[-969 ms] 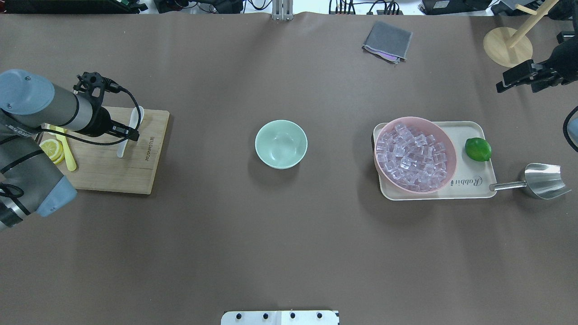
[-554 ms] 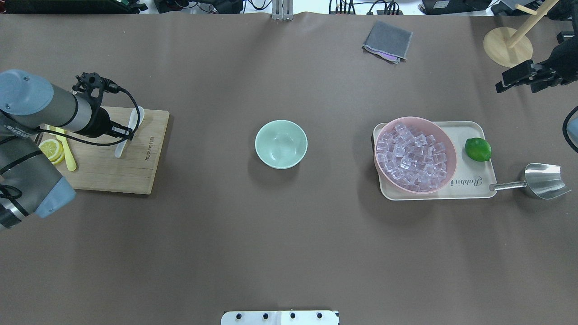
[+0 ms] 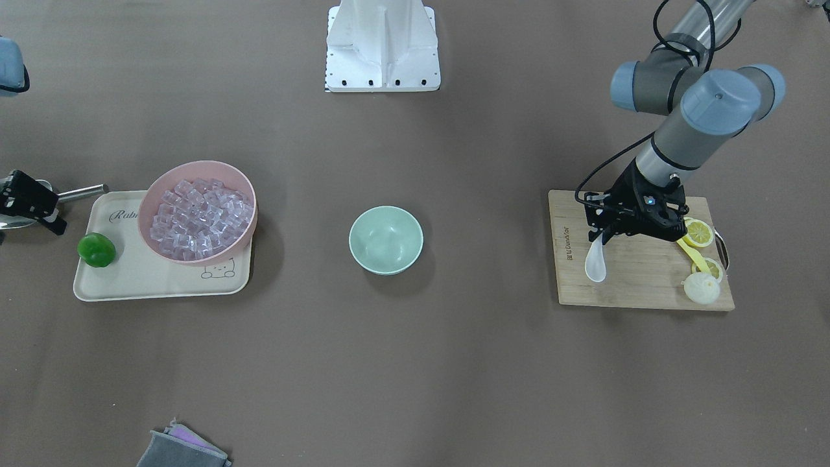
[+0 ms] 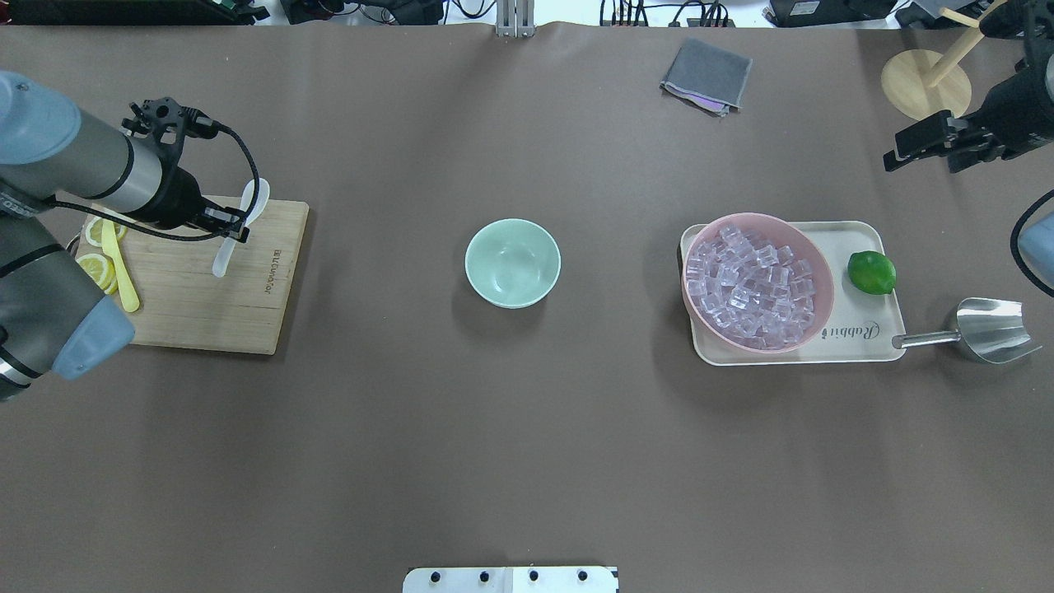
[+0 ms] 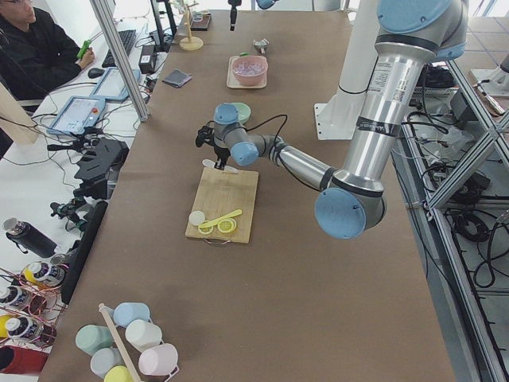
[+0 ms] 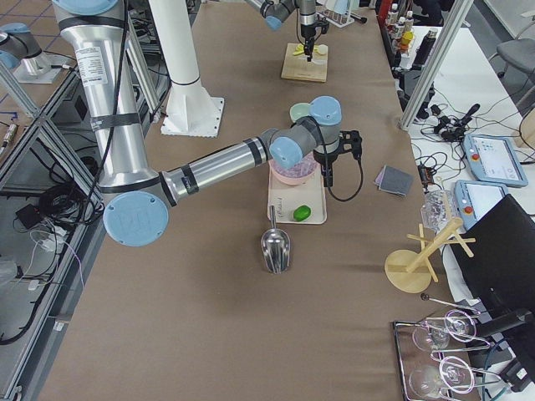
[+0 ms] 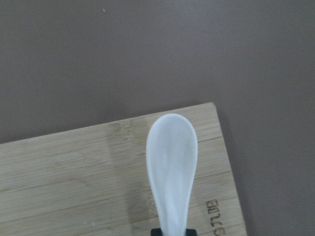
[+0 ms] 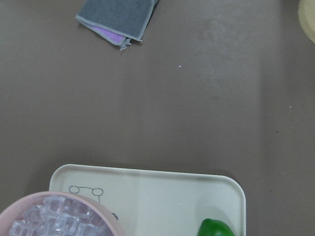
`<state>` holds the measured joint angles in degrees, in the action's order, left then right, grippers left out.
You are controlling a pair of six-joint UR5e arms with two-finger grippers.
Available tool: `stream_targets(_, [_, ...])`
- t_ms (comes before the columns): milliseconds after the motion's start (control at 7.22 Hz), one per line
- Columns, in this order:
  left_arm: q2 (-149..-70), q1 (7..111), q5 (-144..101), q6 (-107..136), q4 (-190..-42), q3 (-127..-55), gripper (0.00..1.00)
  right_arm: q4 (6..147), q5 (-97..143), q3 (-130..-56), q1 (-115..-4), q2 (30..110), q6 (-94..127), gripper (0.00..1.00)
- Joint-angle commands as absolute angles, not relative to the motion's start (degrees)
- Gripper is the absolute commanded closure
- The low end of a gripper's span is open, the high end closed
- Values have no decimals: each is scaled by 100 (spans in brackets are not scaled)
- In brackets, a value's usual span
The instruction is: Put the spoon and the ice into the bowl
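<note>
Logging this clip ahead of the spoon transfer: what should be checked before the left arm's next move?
1. Grip: the left gripper has its fingers shut on the spoon at the handle: ok.
2. Lift: the spoon seems to hang above the cutting board, casting a shadow in the wrist view: ok.
3. Target: the bowl is upright and empty: ok.
4. Path: nothing lies between cutting board and bowl: ok.
5. Other arm: the right gripper is far from the bowl, beyond the tray: ok.
6. Grip firm enough for the carry: cannot tell.
</note>
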<state>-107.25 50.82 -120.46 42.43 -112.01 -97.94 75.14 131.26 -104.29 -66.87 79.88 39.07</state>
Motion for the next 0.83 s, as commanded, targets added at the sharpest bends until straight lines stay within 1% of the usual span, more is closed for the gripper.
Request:
stream_targets(0, [-11204, 5080, -12032, 4708, -10802, -9923, 100, 7506, 12484, -10817, -5867, 7919, 4863, 0])
stream_targets(277, [-11285, 5054, -12024, 4842, -10810, -9914, 100, 7506, 11921, -11161, -5128, 7840, 5666, 0])
stream_targets(415, [-11294, 5054, -12032, 4843, -10802, -9914, 100, 7515, 11335, -11162, -4733, 7840, 5686, 0])
stream_targets(554, [-11355, 5054, -12032, 4843, -10802, -9905, 100, 7541, 11268, -11153, -4615, 7849, 5687, 1])
stream_targets(692, [-11373, 5054, -12032, 4851, -10802, -9905, 100, 7567, 11268, -11153, -4501, 7857, 5895, 16])
